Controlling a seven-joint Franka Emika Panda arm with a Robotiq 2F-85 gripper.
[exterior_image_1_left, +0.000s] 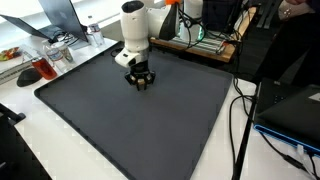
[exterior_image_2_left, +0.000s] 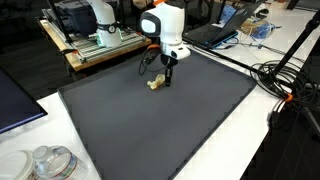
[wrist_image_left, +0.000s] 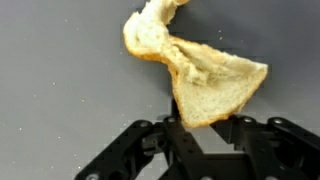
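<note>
In an exterior view, a dark mat covers most of the white counter. Near the mat's far edge lies a torn piece of bread, with the gripper just to its right, pointing down. In the wrist view the gripper's fingers stand apart on either side of the bread's lower end, not clamped on it.

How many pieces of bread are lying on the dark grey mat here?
1. The pale torn slice of bread lies on the dark grey mat, its broad end between the fingers of the black hand. Smaller bits under the hand may be hidden.
</note>
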